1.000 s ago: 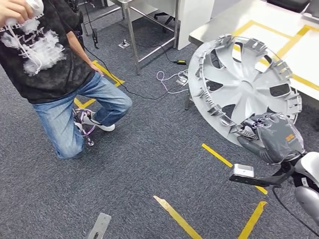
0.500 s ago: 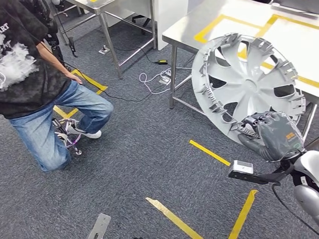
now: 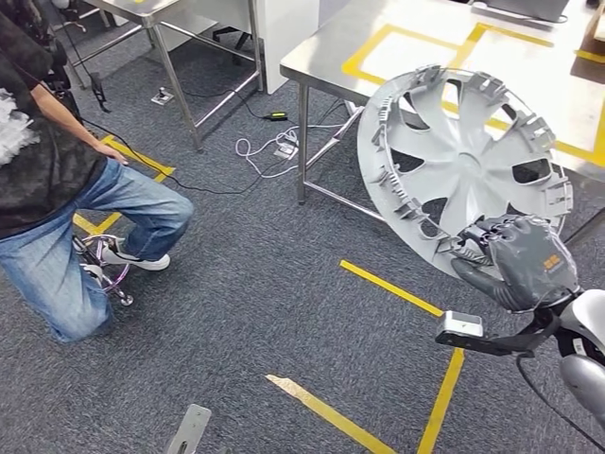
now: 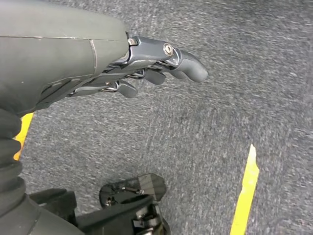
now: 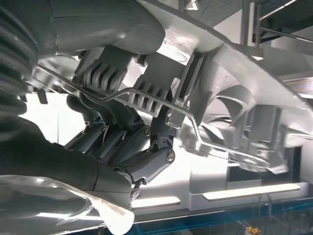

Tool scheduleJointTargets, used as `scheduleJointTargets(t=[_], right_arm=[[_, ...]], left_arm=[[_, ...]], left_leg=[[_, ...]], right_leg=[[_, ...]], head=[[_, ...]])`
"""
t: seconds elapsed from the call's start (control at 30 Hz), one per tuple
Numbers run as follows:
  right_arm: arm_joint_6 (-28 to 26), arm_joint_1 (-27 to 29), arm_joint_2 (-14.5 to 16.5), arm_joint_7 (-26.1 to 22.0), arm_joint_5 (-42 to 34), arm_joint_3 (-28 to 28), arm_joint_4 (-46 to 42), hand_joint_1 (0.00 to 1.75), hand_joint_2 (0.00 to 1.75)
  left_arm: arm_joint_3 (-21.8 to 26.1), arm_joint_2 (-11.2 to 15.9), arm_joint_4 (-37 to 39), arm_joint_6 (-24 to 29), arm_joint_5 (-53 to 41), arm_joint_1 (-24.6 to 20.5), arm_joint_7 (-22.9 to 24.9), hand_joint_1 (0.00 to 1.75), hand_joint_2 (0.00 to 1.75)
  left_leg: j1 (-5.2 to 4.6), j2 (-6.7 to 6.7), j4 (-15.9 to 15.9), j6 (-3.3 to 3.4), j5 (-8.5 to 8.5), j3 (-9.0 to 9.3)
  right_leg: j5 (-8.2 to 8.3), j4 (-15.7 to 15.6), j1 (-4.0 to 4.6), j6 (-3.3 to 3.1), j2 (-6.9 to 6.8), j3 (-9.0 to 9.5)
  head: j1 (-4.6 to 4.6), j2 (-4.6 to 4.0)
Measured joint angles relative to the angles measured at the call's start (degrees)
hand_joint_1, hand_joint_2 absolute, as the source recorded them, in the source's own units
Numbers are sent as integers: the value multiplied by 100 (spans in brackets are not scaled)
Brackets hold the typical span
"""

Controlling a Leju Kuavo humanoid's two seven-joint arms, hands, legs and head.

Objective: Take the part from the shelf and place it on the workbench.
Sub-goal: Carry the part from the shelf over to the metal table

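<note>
Over on the far left of the head view there's a person (image 3: pixel 64 189) sitting on a wheeled stool, dark printed tee and blue jeans, one white sneaker (image 3: pixel 135 257) planted next to the stool's shiny metal base on the floor. Behind them a cable (image 3: pixel 207 184) snakes across the carpet toward a power strip (image 3: pixel 286 148) sitting under the steel worktop (image 3: pixel 336 52), which has yellow tape lines (image 3: pixel 371 47) marked on its top. More yellow tape strips (image 3: pixel 388 288) are stuck on the carpet closer in, plus a small metal plate (image 3: pixel 187 430) near the bottom edge. The left hand (image 4: pixel 155 68) shows up in the left wrist view, hanging over bare carpet with its fingers (image 4: pixel 190 68) stretched out fairly straight and nothing in them. Moving right, the part is a big silver wheel cover (image 3: pixel 457 165), held up in the air and tilted, its upper edge overlapping the worktop from the camera's angle, so I can't tell if it's touching. The right hand (image 3: pixel 517 260) has it by the lower rim, and in the right wrist view you can see the fingers (image 5: pixel 147 156) curled around the clips and wire ring on the back of the cover.
</note>
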Motion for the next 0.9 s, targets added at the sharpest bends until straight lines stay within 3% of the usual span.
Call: scheduleJointTargets(t=[0.07,0.1,0.23,0.3,0.37,0.4,0.43,0.47,0.53,0.6,0.63,0.7,0.77,0.83,0.9], right_arm=[[0,-5,1,8,-2,-5,-1,175,175],[0,-7,2,8,-2,-8,-2,175,175],[0,-4,2,8,-3,-16,-6,175,175],[0,-8,3,8,-3,-17,-10,175,175],[0,-8,4,7,-3,-12,-14,175,175],[0,-8,4,7,-3,-8,-15,175,175],[0,-8,4,8,-3,-6,-15,175,175],[0,-8,4,8,-3,-5,-15,175,175],[0,-9,4,8,-4,-4,-16,175,175],[-1,-16,5,8,-6,-5,-18,175,175],[-1,-18,6,9,-9,-6,-19,175,175],[-1,-18,5,10,-18,-10,-20,175,175],[2,-29,3,10,-32,-16,-19,175,175],[5,-62,3,7,-46,-17,-18,175,175],[9,-78,4,-2,-54,-11,-17,175,175]], left_arm=[[1,-7,0,0,0,-3,-2,0,175],[1,-7,0,0,0,-2,-4,0,175],[1,-7,0,1,4,-3,-9,0,175],[0,-6,0,1,4,-7,-13,0,175],[1,-3,0,1,5,4,-15,0,175],[1,-1,0,1,7,11,-15,0,175],[1,0,0,1,8,16,-15,0,175],[1,2,0,0,9,18,-15,0,175],[1,4,0,1,9,15,-15,0,175],[1,10,0,2,9,10,-15,0,175],[1,13,0,2,9,9,-16,0,175],[1,12,0,2,11,3,-19,0,175],[1,5,0,4,13,-9,-20,0,175],[0,-7,0,8,13,-18,-22,0,175],[-1,-14,0,9,14,-13,-23,0,175]], left_leg=[[-16,53,29,-42,-22,-4],[-30,77,45,-66,-29,-10],[-34,126,105,-165,-78,-23],[-13,18,489,-228,-337,-170],[-2,-61,1239,-259,-701,-479],[0,-68,1543,-264,-800,-610],[0,-70,1677,-261,-795,-668],[0,-75,1596,-248,-682,-634],[0,-165,920,-193,-280,-341],[8,-332,289,-142,-52,-67],[5,-387,160,-132,-45,-18],[3,-356,89,-115,-61,-1],[22,-274,23,-62,-25,19],[36,-189,-20,-19,-1,32],[34,-104,-17,-6,-4,27]], right_leg=[[256,-755,21,-21,-147,405],[304,-971,34,-54,-189,522],[327,-1041,44,-200,-81,551],[344,-1054,26,-274,-28,559],[345,-1052,30,-313,37,558],[346,-1051,34,-316,77,558],[346,-1049,37,-318,119,559],[347,-1047,39,-319,164,560],[346,-1041,39,-316,254,561],[350,-1020,46,-290,336,531],[358,-1014,41,-264,370,507],[380,-1026,20,-192,433,468],[305,-945,18,-128,345,394],[21,-458,26,-83,159,152],[-279,271,21,-44,81,-182]], head=[[2,0],[-1,0],[-9,0],[-19,0],[-27,0],[-27,0],[-27,0],[-27,0],[-27,0],[-25,0],[-22,0],[-25,0],[-6,0],[30,0],[45,0]])
